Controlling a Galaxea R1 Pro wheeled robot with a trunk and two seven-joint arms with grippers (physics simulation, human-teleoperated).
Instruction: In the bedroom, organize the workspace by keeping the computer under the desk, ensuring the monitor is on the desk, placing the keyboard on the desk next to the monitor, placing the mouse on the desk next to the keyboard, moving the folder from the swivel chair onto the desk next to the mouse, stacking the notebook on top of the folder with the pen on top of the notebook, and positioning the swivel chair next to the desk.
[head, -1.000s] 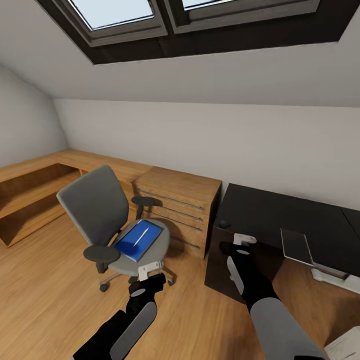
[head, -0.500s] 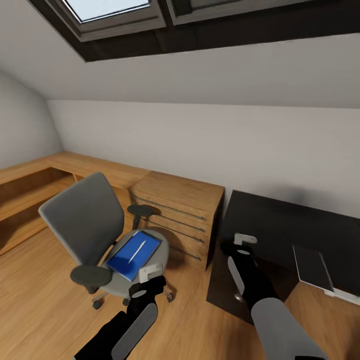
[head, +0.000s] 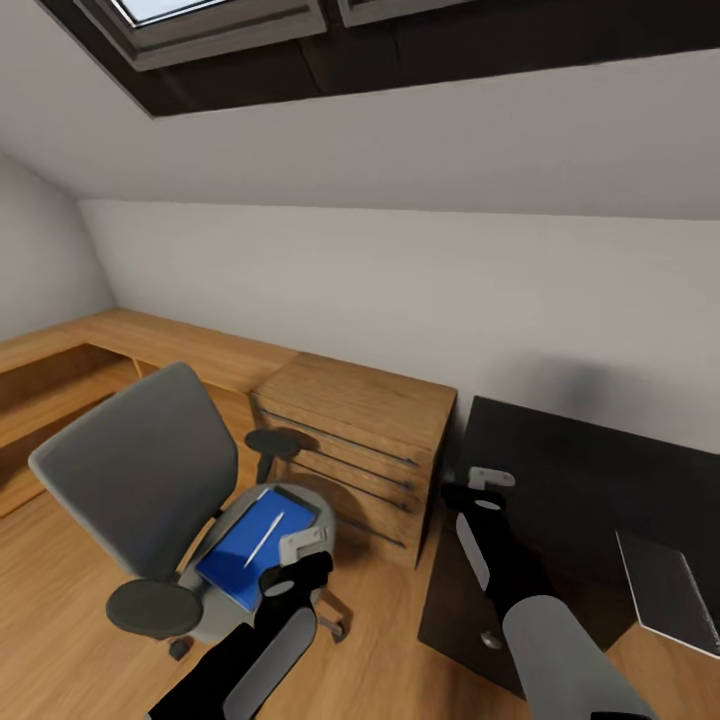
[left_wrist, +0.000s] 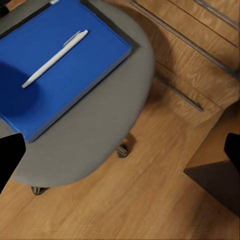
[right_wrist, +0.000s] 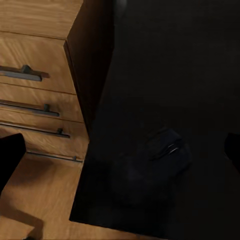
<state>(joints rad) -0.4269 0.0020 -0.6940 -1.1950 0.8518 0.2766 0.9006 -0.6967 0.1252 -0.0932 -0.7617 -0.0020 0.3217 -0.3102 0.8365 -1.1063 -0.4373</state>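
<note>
Blue marks the thing in hand: the folder (head: 252, 548) lies flat on the grey seat of the swivel chair (head: 140, 490), at the near left of the head view, with the white pen (head: 264, 538) resting slantwise on top of it; the left wrist view gives the same pair from above, the pen (left_wrist: 54, 58) lying across the folder (left_wrist: 60, 75), whose near edge sits close to the seat's rim. No notebook can be made out in any view.

The step in hand reads as the approach to the chair, ahead of lifting the folder across to the desk (head: 590, 480), whose black top stands at the right, just beyond the oak drawer unit (head: 355, 440); the mouse (right_wrist: 167, 150) sits on that dark top, near its left edge.

The left gripper (head: 305, 545) hovers above the near edge of the seat, its fingers spread wide and holding nothing; the right gripper (head: 488, 485) hangs over the desk's near left corner, likewise parted and empty.

The next move likely calls for bringing the left gripper down to the folder's edge; the pen lies loose on top, so it may roll off if the folder tilts, and taking the pen first may be wiser.
</note>
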